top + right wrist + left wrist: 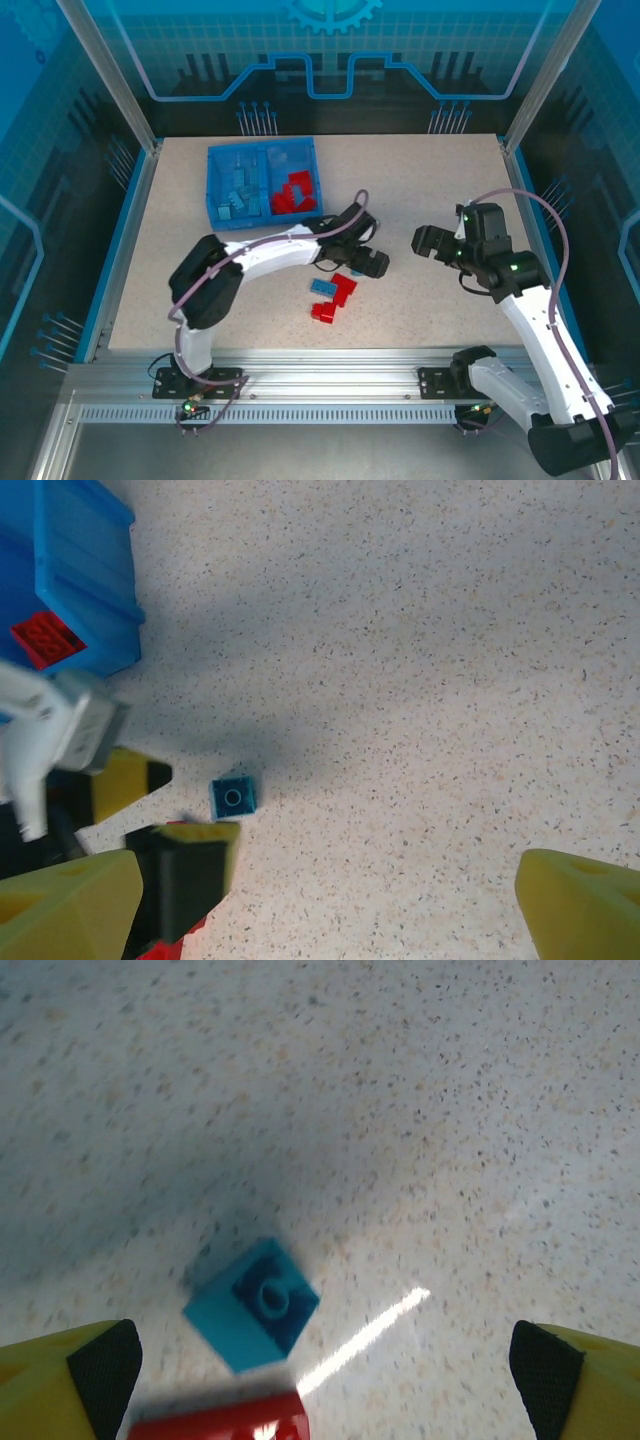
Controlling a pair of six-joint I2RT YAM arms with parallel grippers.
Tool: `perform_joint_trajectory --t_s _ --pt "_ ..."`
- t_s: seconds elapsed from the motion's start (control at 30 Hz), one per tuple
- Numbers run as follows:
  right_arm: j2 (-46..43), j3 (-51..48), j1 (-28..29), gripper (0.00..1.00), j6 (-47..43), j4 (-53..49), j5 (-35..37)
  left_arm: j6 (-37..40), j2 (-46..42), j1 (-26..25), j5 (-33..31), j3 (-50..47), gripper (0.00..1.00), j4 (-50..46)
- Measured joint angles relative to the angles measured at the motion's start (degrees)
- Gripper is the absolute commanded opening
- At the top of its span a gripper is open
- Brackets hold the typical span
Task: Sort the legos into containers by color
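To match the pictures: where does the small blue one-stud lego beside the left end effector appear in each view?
Top external: blue lego near centre, partly hidden by the left end effector.
Left wrist: lower centre, just above a red lego.
Right wrist: left of centre.
Shared landmark: the left end effector, beside it everywhere.

No lettering, number or brand name can be read anywhere. The nearest thing to a sign is a pale blue gear-shaped emblem (pixel 332 12) printed on the translucent blue back panel (pixel 200 40) beyond the speckled beige tabletop (pixel 430 190), with angular circuit-style lines (pixel 328 95) beneath the emblem.
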Motion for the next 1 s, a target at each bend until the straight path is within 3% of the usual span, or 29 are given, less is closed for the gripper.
perform_joint_trajectory --t_s 0.1,0.4,0.57,0.67,0.93,1.0 --pt "-0.02 0.0 -0.07 0.98 0.02 -0.42 -0.31 5.51 4.66 0.15 -0.09 5.31 0.99 -3.58" --pt "0.0 -0.59 -0.07 0.99 0.02 -0.59 -1.6 28.39 6.8 1.49 2.78 6.43 0.94 -9.51" --pt "-0.09 -0.63 -0.07 0.99 0.02 -0.59 -1.7 38.36 10.58 2.12 4.92 8.66 0.72 -11.28" --pt "-0.24 -0.63 -0.07 0.99 0.02 -0.59 -1.7 41.9 11.76 2.12 4.85 8.72 0.66 -10.99" --pt "-0.28 -0.68 -0.07 0.99 0.02 -0.76 -1.77 46.31 12.48 2.23 5.16 9.81 0.35 -10.97" --pt "-0.26 -0.76 -0.09 0.99 0.02 -0.76 -2.14 46.69 12.46 2.23 5.31 9.84 0.32 -10.95"
